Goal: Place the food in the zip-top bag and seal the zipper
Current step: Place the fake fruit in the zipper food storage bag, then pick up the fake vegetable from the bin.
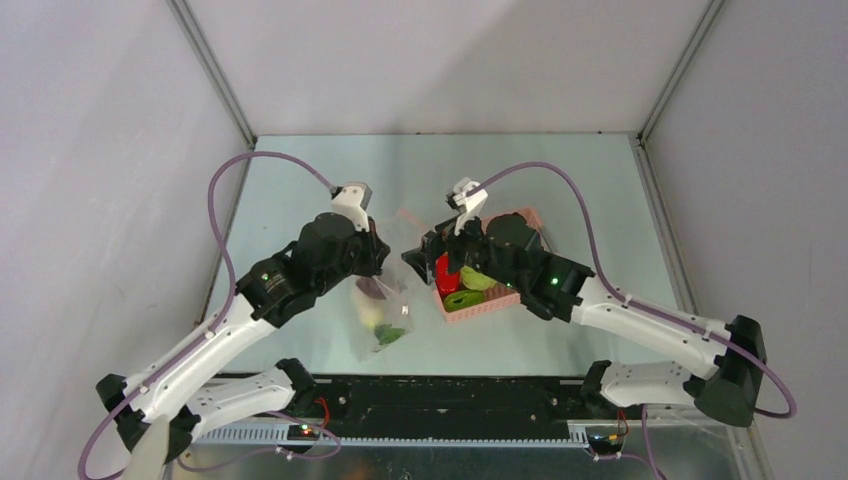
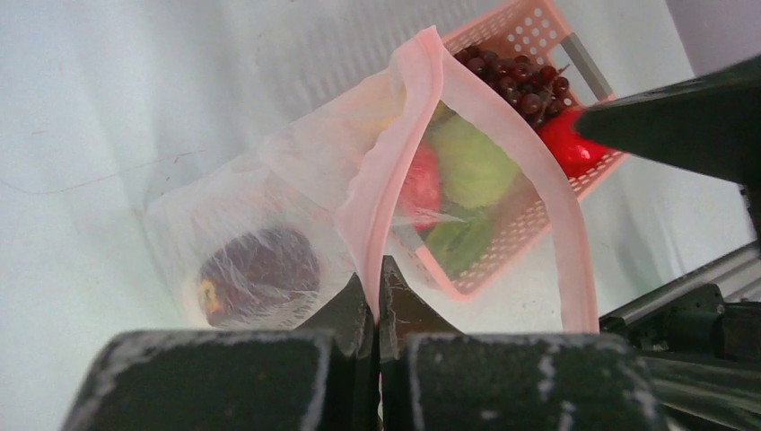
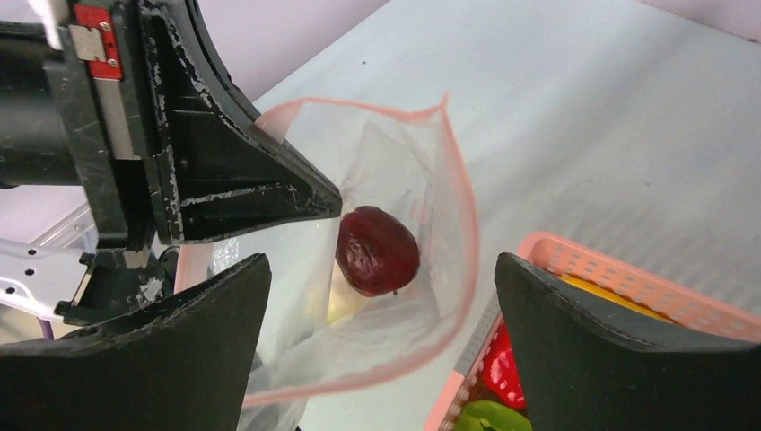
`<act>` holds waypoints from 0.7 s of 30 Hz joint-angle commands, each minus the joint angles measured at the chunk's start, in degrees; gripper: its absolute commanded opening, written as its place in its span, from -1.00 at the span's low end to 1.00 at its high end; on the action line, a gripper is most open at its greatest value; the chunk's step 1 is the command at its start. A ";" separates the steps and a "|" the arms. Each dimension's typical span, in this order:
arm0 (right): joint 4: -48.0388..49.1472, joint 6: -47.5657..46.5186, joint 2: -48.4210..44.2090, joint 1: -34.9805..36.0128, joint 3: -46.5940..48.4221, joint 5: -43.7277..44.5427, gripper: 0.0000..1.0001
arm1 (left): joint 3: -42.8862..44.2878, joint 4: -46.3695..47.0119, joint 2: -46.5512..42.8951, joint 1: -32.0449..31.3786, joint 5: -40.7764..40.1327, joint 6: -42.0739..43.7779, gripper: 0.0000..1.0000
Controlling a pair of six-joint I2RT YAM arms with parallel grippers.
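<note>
White arms (image 1: 200, 350), black joints (image 1: 325, 250), purple cables (image 1: 213, 200), scuffed black fingers (image 3: 619, 350).

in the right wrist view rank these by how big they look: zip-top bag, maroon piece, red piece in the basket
1. zip-top bag
2. maroon piece, inside the bag
3. red piece, only partly visible, so its real size is unsure

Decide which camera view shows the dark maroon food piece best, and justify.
Right wrist: the maroon piece sits unobstructed in the open zip-top bag mouth. Left wrist blurs it behind plastic; top external shows only a small dark sliver.
</note>
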 commanded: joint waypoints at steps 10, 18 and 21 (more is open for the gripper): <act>-11.88 5.29 -14.17 -5.09 -5.82 16.10 0.99 | 0.58 1.73 -2.68 3.56 -3.85 1.99 -1.00; -15.50 12.84 -8.34 -11.96 -9.77 13.03 0.99 | 0.17 2.07 -1.69 4.68 -1.83 1.63 -1.00; -14.70 11.46 -4.02 -12.30 -9.63 12.22 0.99 | 0.11 1.98 -1.64 5.08 -1.38 1.46 -1.00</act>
